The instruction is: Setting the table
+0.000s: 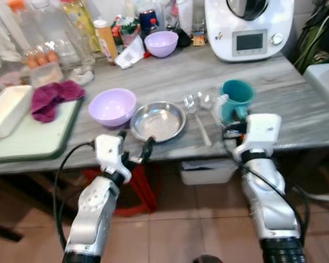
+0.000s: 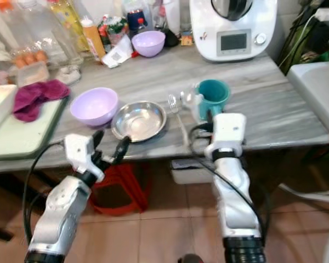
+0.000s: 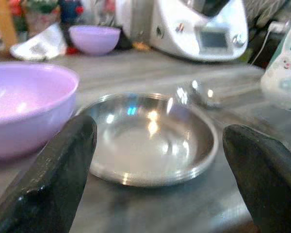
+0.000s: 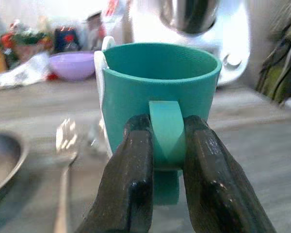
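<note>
A: Where is the teal mug (image 1: 237, 97)?
B: Above the table (image 1: 296, 98), at three o'clock from the steel bowl (image 1: 158, 121); the right gripper (image 4: 168, 145) pinches its handle.
A: The left gripper (image 1: 135, 147)?
B: Jaws wide apart, empty, at six o'clock of that bowl.

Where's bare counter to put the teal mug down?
Right claw grips the teal mug by its handle. Bare counter lies right of the mug, toward the white appliance. Left is crowded: fork and spoon, steel plate, purple bowl; open left claw there.
</note>
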Motion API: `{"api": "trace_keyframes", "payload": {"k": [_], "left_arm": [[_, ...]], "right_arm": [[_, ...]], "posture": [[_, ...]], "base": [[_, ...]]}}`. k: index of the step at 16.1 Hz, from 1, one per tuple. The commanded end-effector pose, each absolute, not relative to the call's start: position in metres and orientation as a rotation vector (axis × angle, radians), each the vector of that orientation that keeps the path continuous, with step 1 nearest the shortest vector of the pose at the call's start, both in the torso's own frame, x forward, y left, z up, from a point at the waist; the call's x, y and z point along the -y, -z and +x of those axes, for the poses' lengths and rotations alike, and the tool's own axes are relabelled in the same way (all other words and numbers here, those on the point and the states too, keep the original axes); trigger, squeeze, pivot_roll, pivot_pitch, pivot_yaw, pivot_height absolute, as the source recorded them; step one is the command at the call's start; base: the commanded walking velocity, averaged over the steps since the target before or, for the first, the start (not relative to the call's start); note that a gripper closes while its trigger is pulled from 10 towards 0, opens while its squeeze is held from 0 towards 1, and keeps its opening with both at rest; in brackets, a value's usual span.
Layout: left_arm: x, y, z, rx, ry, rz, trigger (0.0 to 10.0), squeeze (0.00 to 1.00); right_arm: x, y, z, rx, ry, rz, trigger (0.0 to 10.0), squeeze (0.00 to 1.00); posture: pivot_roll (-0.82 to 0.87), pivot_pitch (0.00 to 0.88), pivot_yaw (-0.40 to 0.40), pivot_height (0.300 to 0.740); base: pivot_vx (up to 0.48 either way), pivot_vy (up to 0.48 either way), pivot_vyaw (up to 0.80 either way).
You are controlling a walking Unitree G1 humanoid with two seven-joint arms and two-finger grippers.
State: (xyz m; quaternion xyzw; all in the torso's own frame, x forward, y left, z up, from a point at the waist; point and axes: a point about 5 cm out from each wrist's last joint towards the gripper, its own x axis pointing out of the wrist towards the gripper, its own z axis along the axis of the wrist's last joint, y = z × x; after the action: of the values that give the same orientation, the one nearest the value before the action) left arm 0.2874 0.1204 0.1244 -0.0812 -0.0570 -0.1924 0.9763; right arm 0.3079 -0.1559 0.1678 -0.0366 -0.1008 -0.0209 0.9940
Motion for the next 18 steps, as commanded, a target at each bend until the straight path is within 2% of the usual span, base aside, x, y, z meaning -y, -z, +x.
{"api": "trace_keyframes", "payload": {"k": [1, 8, 10, 13, 18], "left_arm": [[-0.129, -0.130, 0.288, 0.131, 0.373, -0.145, 10.0, 0.00], [-0.134, -0.136, 0.282, 0.144, 0.367, -0.137, 10.0, 0.00], [-0.137, -0.141, 0.277, 0.174, 0.353, -0.173, 10.0, 0.00], [-0.139, -0.147, 0.266, 0.207, 0.378, -0.123, 10.0, 0.00], [-0.140, -0.146, 0.251, 0.190, 0.558, -0.033, 10.0, 0.00]], "right_arm": [[0.144, -0.180, 0.307, 0.260, 0.011, -0.064, 10.0, 0.00], [0.139, -0.190, 0.306, 0.301, -0.023, -0.102, 10.0, 0.00], [0.136, -0.194, 0.305, 0.317, -0.038, -0.118, 10.0, 0.00], [0.135, -0.196, 0.304, 0.326, -0.048, -0.118, 10.0, 0.00], [0.132, -0.202, 0.307, 0.335, -0.115, -0.087, 10.0, 0.00]], "posture": [[-0.13, 0.121, 0.093, 0.740], [-0.13, 0.122, 0.087, 0.740], [-0.13, 0.123, 0.086, 0.740], [-0.13, 0.128, 0.086, 0.740], [-0.12, 0.136, 0.088, 0.740]], "base": [[0.371, 0.000, 0.00], [0.367, 0.000, 0.00], [0.000, 0.000, 0.00], [0.000, 0.000, 0.00], [0.000, 0.000, 0.00]]}}
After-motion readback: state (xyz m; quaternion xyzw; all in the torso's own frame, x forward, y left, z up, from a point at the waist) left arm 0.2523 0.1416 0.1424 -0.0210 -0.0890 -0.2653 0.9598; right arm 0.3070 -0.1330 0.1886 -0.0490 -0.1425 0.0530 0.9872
